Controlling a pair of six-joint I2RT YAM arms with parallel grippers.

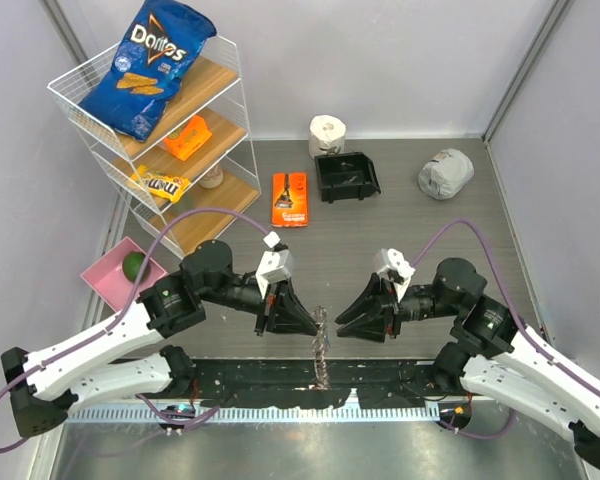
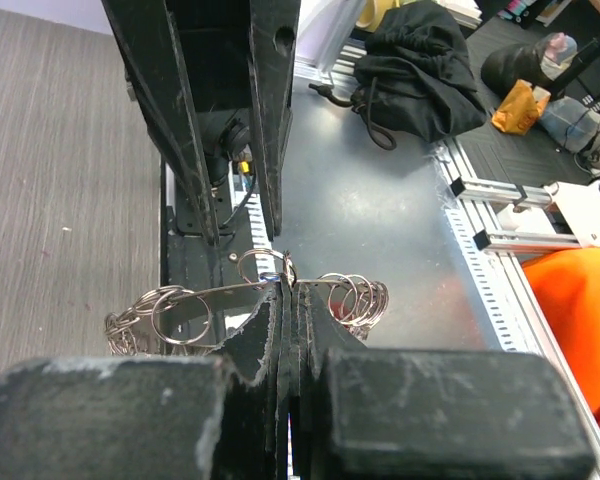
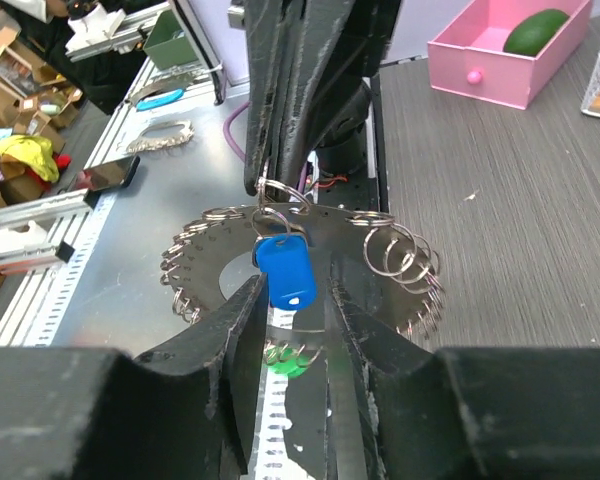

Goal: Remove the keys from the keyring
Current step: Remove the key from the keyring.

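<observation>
The keyring (image 1: 322, 345), a flat silver ring fringed with small split rings, hangs between the two arms over the table's near edge. My left gripper (image 1: 312, 325) is shut on its top edge; the left wrist view shows the jaws (image 2: 288, 285) pressed together on the metal band (image 2: 180, 305). In the right wrist view a blue-headed key (image 3: 283, 268) hangs from the keyring (image 3: 215, 255). My right gripper (image 3: 295, 285) stands part open just short of it, with a gap between the fingertips and the blue head. A green key head (image 3: 290, 358) shows lower down.
A pink drawer (image 1: 105, 275) holding a green fruit sits at the left. Behind it a wire shelf (image 1: 160, 120) holds snacks. An orange packet (image 1: 290, 198), a black bin (image 1: 346, 176), a paper roll (image 1: 327, 132) and a grey bundle (image 1: 445, 172) lie farther back.
</observation>
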